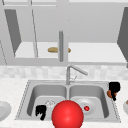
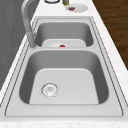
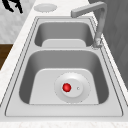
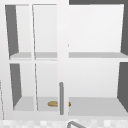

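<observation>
Closest to the front camera, a big red ball (image 1: 67,114) covers the sink's front rim and part of both basins. Just left of it the left hand (image 1: 41,111) hangs at the front edge of the left basin, fingers pointing down and slightly curled, holding nothing; whether it touches the rim cannot be told. From the right side a black hand (image 3: 13,5) appears at the far left corner above the desk, probably the same one.

At the sink's right edge the right hand (image 1: 114,89) hovers with fingers drooping, curled round a small brown-orange thing (image 1: 109,94) that peeks out at its lower left; what that thing is stays unclear.

Inside the right basin lies a round plate (image 3: 72,87) with a small red piece (image 3: 66,87) on it. A drain (image 2: 50,89) sits in the left basin's floor. Rising between the basins at the back, the faucet (image 1: 72,71) points its spout to the right.

On the desk (image 1: 10,87) a plate (image 1: 3,110) rests at the far left. Above, an open wall cabinet (image 4: 62,57) holds a flat tan object (image 4: 53,103) on its lower shelf, partly behind the door handle (image 4: 61,98).
</observation>
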`<state>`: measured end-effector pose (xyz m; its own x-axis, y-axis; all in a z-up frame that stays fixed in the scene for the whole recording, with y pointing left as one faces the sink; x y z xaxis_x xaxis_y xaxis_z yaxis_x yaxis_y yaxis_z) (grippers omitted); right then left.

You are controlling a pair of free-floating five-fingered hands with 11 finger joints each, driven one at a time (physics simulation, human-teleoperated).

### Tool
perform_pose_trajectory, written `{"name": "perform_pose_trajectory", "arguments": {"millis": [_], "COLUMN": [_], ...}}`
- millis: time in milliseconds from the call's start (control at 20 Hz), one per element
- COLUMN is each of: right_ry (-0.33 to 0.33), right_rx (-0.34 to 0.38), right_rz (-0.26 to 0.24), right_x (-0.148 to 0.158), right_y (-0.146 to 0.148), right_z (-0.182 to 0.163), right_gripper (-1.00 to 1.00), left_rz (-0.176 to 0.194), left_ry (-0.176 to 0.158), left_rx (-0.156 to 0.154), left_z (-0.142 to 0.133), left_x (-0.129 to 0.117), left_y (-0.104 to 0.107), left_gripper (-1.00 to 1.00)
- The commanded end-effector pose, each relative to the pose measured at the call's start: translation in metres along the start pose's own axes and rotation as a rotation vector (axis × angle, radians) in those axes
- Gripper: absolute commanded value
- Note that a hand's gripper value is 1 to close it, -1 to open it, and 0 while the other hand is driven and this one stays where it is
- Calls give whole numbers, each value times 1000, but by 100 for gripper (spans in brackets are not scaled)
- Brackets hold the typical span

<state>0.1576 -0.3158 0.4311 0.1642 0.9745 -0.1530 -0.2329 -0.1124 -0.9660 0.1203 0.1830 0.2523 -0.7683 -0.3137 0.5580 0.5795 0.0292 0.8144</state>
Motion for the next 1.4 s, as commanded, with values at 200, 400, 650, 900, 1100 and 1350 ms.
{"name": "perform_pose_trajectory", "arguments": {"millis": [200,400,650,900,1100,1350], "right_ry": [14,15,16,13,16,19], "right_rx": [-26,-28,-26,-27,-27,-10], "right_rz": [-10,-9,-5,0,7,8], "right_x": [0,2,9,19,26,33], "right_y": [-48,-76,-113,-150,-182,-222], "right_z": [34,52,67,79,89,99], "right_gripper": [100,100,100,100,100,100], "left_rz": [0,0,0,0,0,0], "left_ry": [0,0,0,0,0,0], "left_rx": [0,0,0,0,0,0], "left_z": [0,0,0,0,0,0], "left_x": [0,0,0,0,0,0], "left_y": [0,0,0,0,0,0], "left_gripper": [0,0,0,0,0,0]}}
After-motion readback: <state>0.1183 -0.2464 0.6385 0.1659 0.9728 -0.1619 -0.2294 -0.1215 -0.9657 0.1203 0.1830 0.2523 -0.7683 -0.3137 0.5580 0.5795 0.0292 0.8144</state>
